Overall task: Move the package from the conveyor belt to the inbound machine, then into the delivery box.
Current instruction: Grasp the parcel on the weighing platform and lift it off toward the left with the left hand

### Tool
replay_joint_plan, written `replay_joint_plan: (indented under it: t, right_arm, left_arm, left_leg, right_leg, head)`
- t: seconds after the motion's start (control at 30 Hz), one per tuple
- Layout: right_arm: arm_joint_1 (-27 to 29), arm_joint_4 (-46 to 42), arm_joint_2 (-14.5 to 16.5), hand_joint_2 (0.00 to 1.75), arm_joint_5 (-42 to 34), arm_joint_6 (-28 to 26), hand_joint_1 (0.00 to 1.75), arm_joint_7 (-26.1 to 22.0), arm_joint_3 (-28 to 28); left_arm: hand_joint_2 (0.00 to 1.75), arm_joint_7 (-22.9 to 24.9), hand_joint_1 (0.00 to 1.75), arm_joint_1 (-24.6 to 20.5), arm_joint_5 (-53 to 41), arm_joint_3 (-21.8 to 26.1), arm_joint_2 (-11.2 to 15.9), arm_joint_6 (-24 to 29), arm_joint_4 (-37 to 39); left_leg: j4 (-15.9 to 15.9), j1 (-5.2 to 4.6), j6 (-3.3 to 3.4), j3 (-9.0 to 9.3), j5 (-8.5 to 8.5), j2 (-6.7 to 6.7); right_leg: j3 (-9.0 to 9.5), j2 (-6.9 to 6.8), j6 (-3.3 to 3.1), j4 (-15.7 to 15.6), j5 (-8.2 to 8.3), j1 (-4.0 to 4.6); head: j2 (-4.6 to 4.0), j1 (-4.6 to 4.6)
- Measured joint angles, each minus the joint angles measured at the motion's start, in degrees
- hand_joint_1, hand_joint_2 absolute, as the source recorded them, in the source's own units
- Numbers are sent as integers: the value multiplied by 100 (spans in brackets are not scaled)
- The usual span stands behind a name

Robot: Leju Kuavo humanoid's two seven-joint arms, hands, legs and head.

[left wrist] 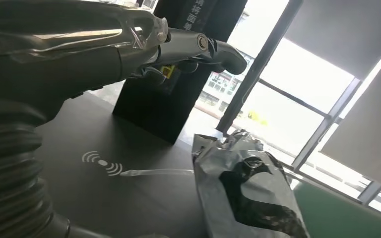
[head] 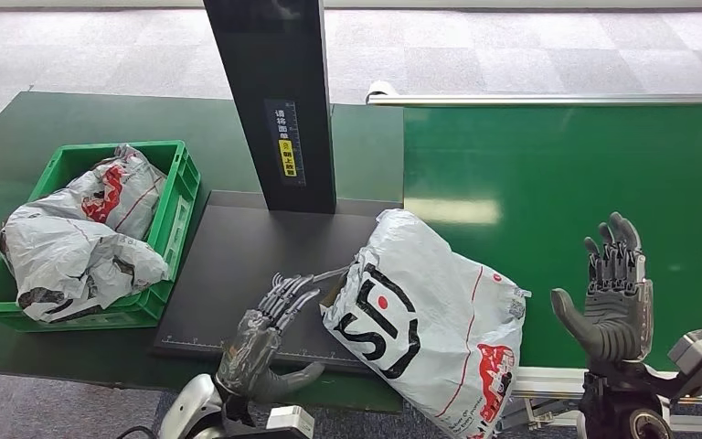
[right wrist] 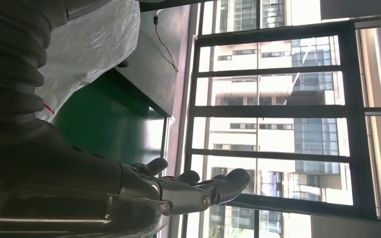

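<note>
The package [head: 430, 320] runs off the head view's bottom edge — its lower corner cut off.

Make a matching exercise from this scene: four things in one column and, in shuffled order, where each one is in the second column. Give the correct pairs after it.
Things
1. white package with black lettering
2. green crate
3. left hand
4. right hand

Places
A. raised open above the green conveyor belt
B. left of the black scanner platform, holding crumpled grey bags
C. lying partly on the black platform, partly on the belt
D. over the platform's front edge, fingers beside the package

Pairs: 1-C, 2-B, 3-D, 4-A
</note>
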Motion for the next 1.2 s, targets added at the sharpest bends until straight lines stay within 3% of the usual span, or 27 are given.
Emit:
replay_joint_plan:
  t: [0.4,0.9,1.2]
  right_arm:
    - [129,-60,79,175,116,-91,0,35,39]
    - [144,-119,80,175,-17,-205,0,75,51]
    - [203,-240,89,175,-25,-205,0,90,52]
  left_arm:
    - [175,-49,0,-579,137,-521,-111,257,591]
    - [175,-44,0,-1214,387,-972,-331,45,1498]
    - [175,-89,0,-1373,439,-1160,-346,134,1971]
  left_leg:
    - [0,0,0,0,0,3]
    - [1,0,0,0,0,1]
    - [0,0,0,-1,0,3]
  right_leg:
    - [1,1,0,0,1,0]
    - [1,1,0,0,1,-1]
    - [-1,1,0,0,0,0]
  head:
    - [0,1]
    - [0,1]
    - [0,1]
